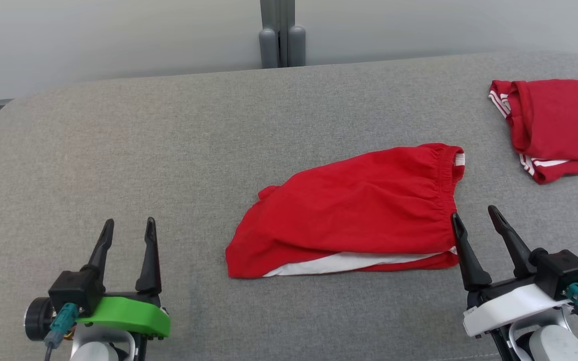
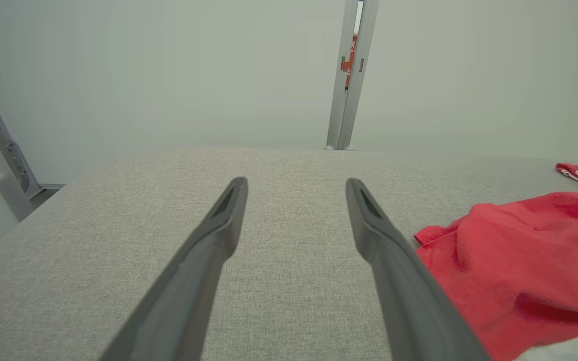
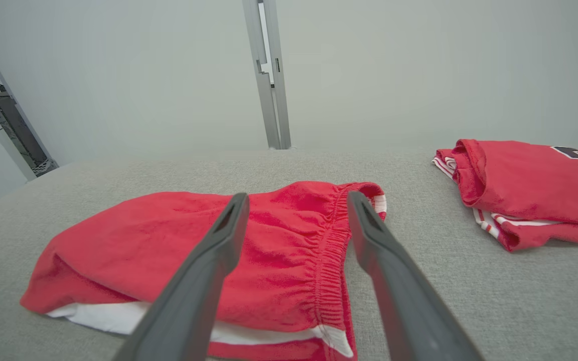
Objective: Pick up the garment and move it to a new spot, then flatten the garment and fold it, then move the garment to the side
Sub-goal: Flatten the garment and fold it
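Observation:
The garment (image 1: 359, 210) is a pair of red shorts with white trim, folded over, lying in the middle of the grey surface; its elastic waistband points right. It also shows at the right of the left wrist view as the garment (image 2: 520, 255) and across the right wrist view as the garment (image 3: 269, 250). My right gripper (image 1: 473, 218) stands open just off the waistband's near right corner, its fingers apart with nothing between them; in the right wrist view the right gripper (image 3: 294, 198) hovers over the waistband. My left gripper (image 1: 129, 226) is open at the lower left, well clear of the shorts.
A second red garment (image 1: 560, 125), a folded jersey with a dark number and white stripes, lies at the far right. The grey padded table (image 1: 118, 150) has a rounded far-left corner. A grey post (image 1: 281, 35) stands against the pale wall behind.

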You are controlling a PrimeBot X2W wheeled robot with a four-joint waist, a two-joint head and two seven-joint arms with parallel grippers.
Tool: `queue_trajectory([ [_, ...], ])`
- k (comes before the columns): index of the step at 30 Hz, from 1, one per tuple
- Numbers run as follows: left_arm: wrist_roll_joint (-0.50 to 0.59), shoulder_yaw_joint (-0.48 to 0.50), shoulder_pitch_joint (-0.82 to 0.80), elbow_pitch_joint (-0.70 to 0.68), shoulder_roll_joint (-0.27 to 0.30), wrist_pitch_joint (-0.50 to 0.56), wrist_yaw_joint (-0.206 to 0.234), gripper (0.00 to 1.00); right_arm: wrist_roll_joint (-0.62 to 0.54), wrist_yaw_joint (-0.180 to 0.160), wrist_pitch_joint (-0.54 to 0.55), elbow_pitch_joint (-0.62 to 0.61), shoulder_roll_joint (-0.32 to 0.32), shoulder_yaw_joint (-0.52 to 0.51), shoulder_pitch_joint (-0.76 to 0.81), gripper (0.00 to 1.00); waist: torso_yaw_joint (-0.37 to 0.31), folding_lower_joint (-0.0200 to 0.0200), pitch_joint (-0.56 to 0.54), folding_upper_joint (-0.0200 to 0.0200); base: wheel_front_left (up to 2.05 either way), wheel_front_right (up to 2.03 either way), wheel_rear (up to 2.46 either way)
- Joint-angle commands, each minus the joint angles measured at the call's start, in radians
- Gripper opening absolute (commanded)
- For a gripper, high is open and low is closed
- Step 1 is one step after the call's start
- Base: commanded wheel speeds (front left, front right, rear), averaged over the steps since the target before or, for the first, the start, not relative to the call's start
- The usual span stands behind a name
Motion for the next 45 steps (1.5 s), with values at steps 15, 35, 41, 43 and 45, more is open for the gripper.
queue_trajectory([
  [15, -0.058, -0.219, -0.025, 0.205, 0.001, 0.000, -0.004, 1.00, -0.067, -0.002, -0.002, -0.085, 0.054, 0.007, -0.020, 1.00, -0.057, 0.0000, 0.045, 0.0000, 0.00, 0.00, 0.00],
  [35, -0.199, -0.348, -0.167, 0.430, -0.001, 0.000, -0.003, 0.00, -0.088, -0.002, -0.002, -0.073, 0.057, 0.023, -0.039, 1.00, -0.103, 0.0000, 0.067, 0.0000, 0.00, 0.00, 0.00],
  [41, -0.216, -0.356, -0.156, 0.361, 0.012, 0.000, -0.003, 0.00, -0.087, -0.002, -0.002, -0.071, 0.060, 0.024, -0.025, 1.00, -0.083, 0.0000, 0.046, 0.0000, 0.00, 0.00, 0.00],
  [43, -0.203, -0.352, -0.140, 0.312, 0.022, 0.000, -0.003, 0.00, -0.085, -0.002, -0.002, -0.073, 0.059, 0.020, -0.018, 1.00, -0.074, 0.0000, 0.040, 0.0000, 0.00, 0.00, 0.00],
  [45, -0.194, -0.346, -0.118, 0.250, 0.028, 0.000, -0.003, 0.00, -0.083, -0.002, -0.002, -0.077, 0.057, 0.015, -0.010, 1.00, -0.062, 0.0000, 0.034, 0.0000, 0.00, 0.00, 0.00],
])
